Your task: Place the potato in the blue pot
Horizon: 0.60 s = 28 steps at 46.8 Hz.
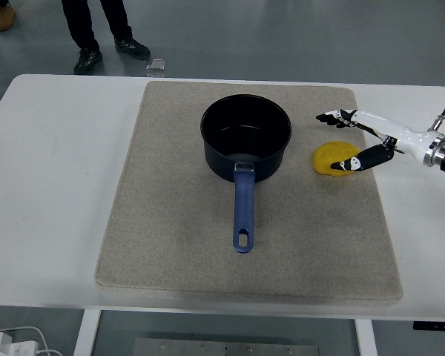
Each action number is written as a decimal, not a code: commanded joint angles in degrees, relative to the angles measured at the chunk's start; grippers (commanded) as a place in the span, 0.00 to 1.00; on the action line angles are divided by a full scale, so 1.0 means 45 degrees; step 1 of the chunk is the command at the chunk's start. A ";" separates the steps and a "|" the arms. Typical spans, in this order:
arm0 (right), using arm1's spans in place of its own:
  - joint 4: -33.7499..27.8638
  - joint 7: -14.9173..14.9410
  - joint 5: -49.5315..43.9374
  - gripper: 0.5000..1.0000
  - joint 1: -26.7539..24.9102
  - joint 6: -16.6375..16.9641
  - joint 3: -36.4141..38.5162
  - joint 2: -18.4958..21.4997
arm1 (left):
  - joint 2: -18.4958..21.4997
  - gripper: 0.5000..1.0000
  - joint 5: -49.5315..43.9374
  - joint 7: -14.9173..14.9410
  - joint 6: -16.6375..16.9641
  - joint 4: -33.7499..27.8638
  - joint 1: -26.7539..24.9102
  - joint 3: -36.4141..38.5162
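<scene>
So the right hand (356,137) sits spread open right over the potato (335,158), thumb (354,162) lying across its near right side, other fingers (334,116) stretched past its far edge. Can't tell if anything actually touches. Potato's on the grey mat (178,222), just right of the blue pot (245,144). A person's legs (96,30) are cut off at the top.

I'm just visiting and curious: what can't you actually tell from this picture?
- Head view: whether the right hand touches the potato; one fingertip overlaps it, but contact cannot be judged from above.
- The pot's far outer wall, hidden by its own rim.
- The person, cut off above the legs by the top edge.
- The left arm, out of frame.
</scene>
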 commanded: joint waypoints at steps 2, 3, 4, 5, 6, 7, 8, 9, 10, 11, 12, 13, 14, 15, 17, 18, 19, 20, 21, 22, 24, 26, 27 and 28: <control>-0.0063 0.0001 -0.0021 0.84 -0.0039 -0.0297 -0.0216 0.0066 | 0.0000 1.00 0.0000 0.0000 0.0000 0.0000 0.0004 0.0000; -0.0121 0.0001 -0.0021 0.84 -0.0039 -0.0316 -0.0217 0.0066 | 0.0000 1.00 0.0000 0.0000 0.0000 0.0000 0.0004 0.0000; -0.0141 -0.0019 -0.0021 0.84 -0.0039 -0.0317 -0.0236 0.0085 | 0.0000 1.00 0.0000 0.0000 0.0000 0.0000 0.0004 0.0000; -0.0160 -0.0019 -0.0021 0.84 -0.0039 -0.0317 -0.0236 0.0086 | 0.0000 1.00 0.0000 0.0000 0.0000 0.0000 0.0004 0.0000; -0.0161 -0.0019 -0.0021 0.84 -0.0059 -0.0317 -0.0236 0.0086 | 0.0000 1.00 0.0000 0.0000 0.0000 0.0000 0.0004 0.0000; -0.0180 -0.0019 -0.0021 0.84 -0.0059 -0.0317 -0.0236 0.0086 | 0.0000 1.00 0.0000 0.0000 0.0000 0.0000 0.0004 0.0000; -0.0180 -0.0019 -0.0021 0.84 -0.0097 -0.0317 -0.0255 0.0086 | 0.0000 1.00 0.0000 0.0000 0.0000 0.0000 0.0004 0.0000; -0.0199 -0.0019 -0.0021 0.83 -0.0136 -0.0317 -0.0256 0.0086 | 0.0000 1.00 0.0000 0.0000 0.0000 0.0000 0.0004 0.0000; -0.0238 -0.0038 -0.0021 0.83 -0.0156 -0.0317 -0.0256 0.0086 | 0.0000 1.00 0.0000 0.0000 0.0000 0.0000 0.0004 0.0000; -0.0277 -0.0019 -0.0041 0.83 -0.0176 -0.0317 -0.0294 0.0066 | 0.0000 1.00 0.0000 0.0000 0.0000 0.0000 0.0004 0.0000; -0.0336 -0.0019 -0.0041 0.83 -0.0176 -0.0317 -0.0295 0.0085 | 0.0000 1.00 0.0000 0.0000 0.0000 0.0000 0.0004 0.0000; -0.0394 -0.0019 -0.0041 0.83 -0.0195 -0.0336 -0.0295 0.0086 | 0.0000 1.00 0.0000 0.0000 0.0000 0.0000 0.0004 0.0000; -0.0453 -0.0019 -0.0022 0.82 -0.0195 -0.0336 -0.0314 0.0105 | 0.0000 1.00 0.0000 0.0000 0.0000 0.0000 0.0004 0.0000; -0.0512 -0.0019 -0.0021 0.81 -0.0195 -0.0317 -0.0314 0.0105 | 0.0000 1.00 0.0000 0.0000 0.0000 0.0000 0.0004 0.0000; -0.0571 -0.0019 -0.0041 0.81 -0.0195 -0.0317 -0.0334 0.0202 | 0.0000 1.00 0.0000 0.0000 0.0000 0.0000 0.0004 0.0000; -0.0590 -0.0019 -0.0041 0.81 -0.0215 -0.0317 -0.0334 0.0261 | 0.0000 1.00 0.0000 0.0000 0.0000 0.0000 0.0004 0.0000; -0.0610 -0.0019 -0.0041 0.80 -0.0215 -0.0317 -0.0353 0.0319 | 0.0000 1.00 0.0000 0.0000 0.0000 0.0000 0.0004 0.0000; -0.0629 -0.0019 -0.0041 0.79 -0.0196 -0.0317 -0.0392 0.0339 | 0.0000 1.00 0.0000 0.0000 0.0000 0.0000 0.0004 0.0000; -0.0668 -0.0019 -0.0060 0.78 -0.0195 -0.0317 -0.0431 0.0359 | 0.0000 1.00 0.0000 0.0000 0.0000 0.0000 0.0004 0.0000; -0.0707 -0.0019 -0.0061 0.77 -0.0195 -0.0317 -0.0470 0.0359 | 0.0000 1.00 0.0000 0.0000 0.0000 0.0000 0.0004 0.0000; -0.0785 -0.0019 -0.0061 0.74 -0.0195 -0.0336 -0.0490 0.0359 | 0.0000 1.00 0.0000 0.0000 0.0000 0.0000 -0.0016 0.0000; -0.0805 -0.0019 -0.0061 0.72 -0.0195 -0.0317 -0.0509 0.0359 | 0.0000 1.00 0.0000 0.0000 0.0000 0.0000 0.0004 0.0000; -0.0805 -0.0019 -0.0061 0.71 -0.0195 -0.0317 -0.0509 0.0378 | 0.0000 1.00 0.0000 0.0000 0.0000 0.0000 0.0004 0.0000; -0.0805 -0.0019 -0.0061 0.70 -0.0195 -0.0317 -0.0509 0.0398 | 0.0000 1.00 0.0000 0.0000 0.0000 0.0000 0.0004 0.0000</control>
